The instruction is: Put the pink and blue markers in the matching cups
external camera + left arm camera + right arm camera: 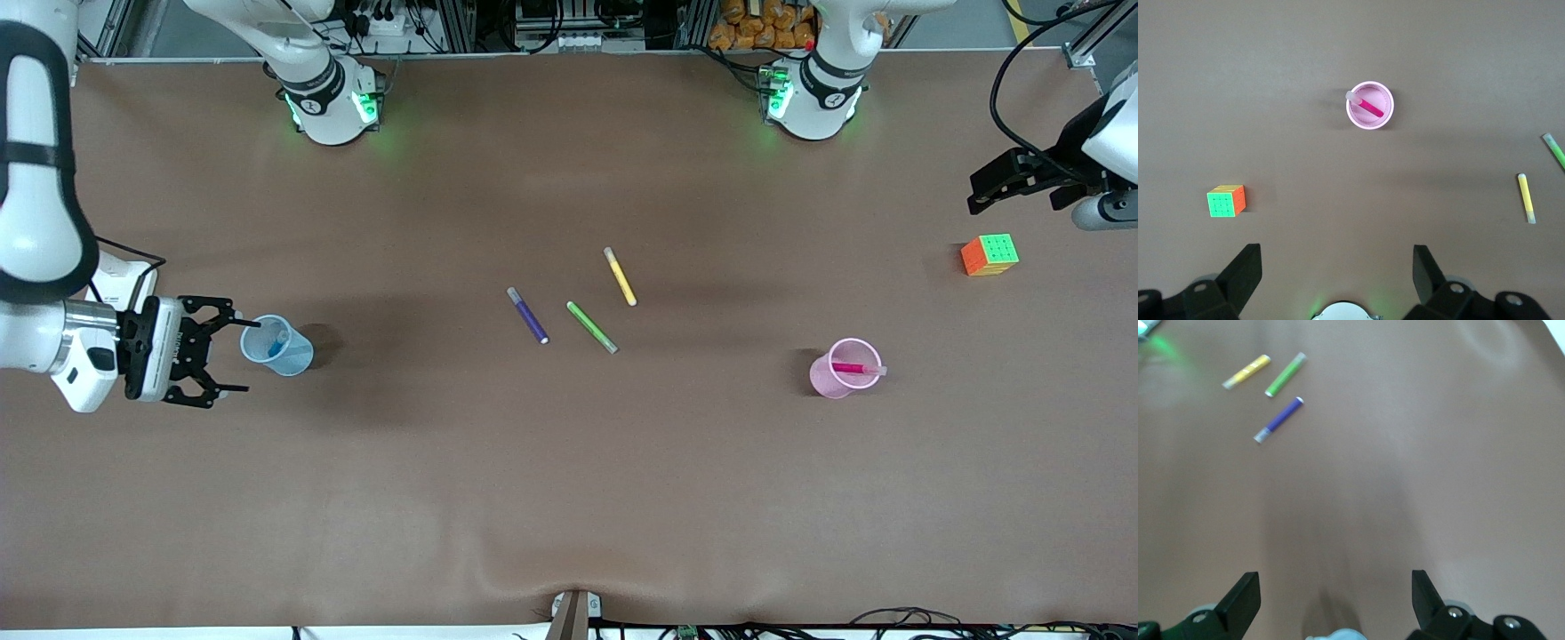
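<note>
The light blue cup (pixel 277 348) stands toward the right arm's end of the table, and the blue marker (pixel 278 341) stands inside it. My right gripper (pixel 240 354) is open well above this cup's height, on the side toward the table's end, holding nothing. In the right wrist view only the cup's rim (pixel 1335 635) shows, below the open gripper (pixel 1333 593). The pink cup (pixel 840 369) toward the left arm's end holds the pink marker (pixel 858 367). My left gripper (pixel 974 196) hangs open and empty high over the table's end. Its wrist view shows the pink cup (pixel 1385 117) and pink marker (pixel 1366 107).
A purple marker (pixel 528 316), a green marker (pixel 592 327) and a yellow marker (pixel 620 276) lie mid-table between the cups. A colourful puzzle cube (pixel 989 254) sits near the left arm's end, farther from the front camera than the pink cup.
</note>
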Controlling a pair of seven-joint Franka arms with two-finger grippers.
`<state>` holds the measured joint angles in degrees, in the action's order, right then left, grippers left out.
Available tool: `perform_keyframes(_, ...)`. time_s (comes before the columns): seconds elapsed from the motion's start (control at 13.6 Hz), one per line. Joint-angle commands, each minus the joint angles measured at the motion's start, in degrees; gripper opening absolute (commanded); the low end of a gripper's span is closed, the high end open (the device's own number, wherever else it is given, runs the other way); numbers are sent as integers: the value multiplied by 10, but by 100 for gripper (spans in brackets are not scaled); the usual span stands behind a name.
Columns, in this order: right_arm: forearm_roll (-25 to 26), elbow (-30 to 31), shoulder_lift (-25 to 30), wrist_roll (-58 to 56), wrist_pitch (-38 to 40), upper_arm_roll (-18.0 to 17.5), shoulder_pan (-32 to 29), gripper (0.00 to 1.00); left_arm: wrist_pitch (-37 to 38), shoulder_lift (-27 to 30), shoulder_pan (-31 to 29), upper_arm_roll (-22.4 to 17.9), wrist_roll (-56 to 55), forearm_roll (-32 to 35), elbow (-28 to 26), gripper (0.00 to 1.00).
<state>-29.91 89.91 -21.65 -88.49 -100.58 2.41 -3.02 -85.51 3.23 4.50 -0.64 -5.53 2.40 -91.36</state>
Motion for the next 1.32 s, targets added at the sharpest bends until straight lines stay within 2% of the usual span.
perform_keyframes(0.0,57,-12,31,101,0,1,21,100,-5,19,-4,1,10,-12,-17,100)
perform_keyframes(0.51,172,-11,112,314,6,1,23,100,-5,19,-3,1,10,-12,-17,100)
perform_keyframes(0.88,261,-7,177,568,42,2,17,100,-4,26,-3,1,10,-12,-17,100)
perform_keyframes(1.1,275,2,221,747,99,2,23,100,-1,26,0,2,10,-12,-17,100)
perform_keyframes(1.25,275,31,252,847,111,3,32,100,-1,26,-3,1,11,-12,-17,100)
